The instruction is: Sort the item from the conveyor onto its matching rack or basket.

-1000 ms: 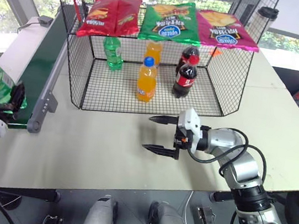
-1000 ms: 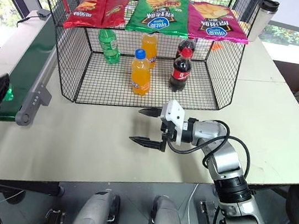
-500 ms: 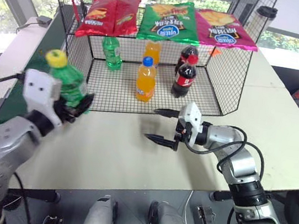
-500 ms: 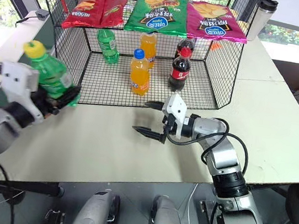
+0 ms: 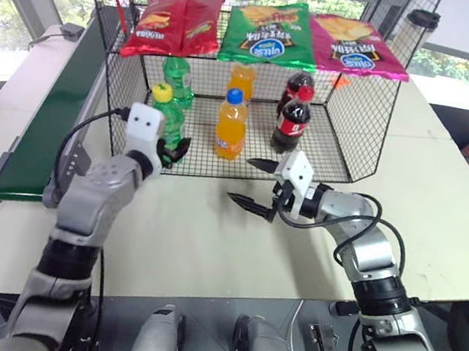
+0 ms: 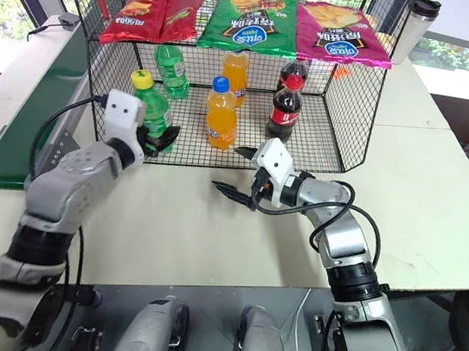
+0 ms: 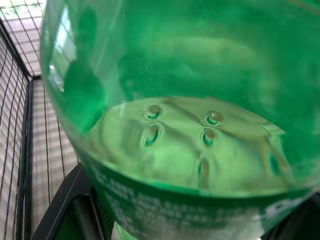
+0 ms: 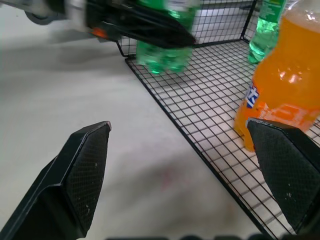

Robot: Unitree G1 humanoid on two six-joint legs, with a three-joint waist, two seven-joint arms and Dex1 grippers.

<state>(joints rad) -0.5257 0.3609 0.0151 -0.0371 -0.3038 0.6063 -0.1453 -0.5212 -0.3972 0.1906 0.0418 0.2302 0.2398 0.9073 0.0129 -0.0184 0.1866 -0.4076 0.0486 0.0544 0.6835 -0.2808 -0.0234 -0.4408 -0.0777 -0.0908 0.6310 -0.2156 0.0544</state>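
Black wire-mesh cage [image 5: 371, 134] holds a green bottle [image 5: 178, 80], two orange soda bottles [image 5: 231, 127] and two dark cola bottles [image 5: 291, 121] standing on its mesh floor; red, green and pink chip bags [image 5: 267, 33] hang along the top. Clear green plastic bottle with yellow cap [image 5: 166, 114], upright, sits at the cage's open front left corner, pinched by the left gripper [image 5: 171, 147]. Right gripper [image 5: 251, 182] fingers spread, empty, above the white table [image 5: 208, 242]. Dark green conveyor belt [image 5: 49, 123] lies left.
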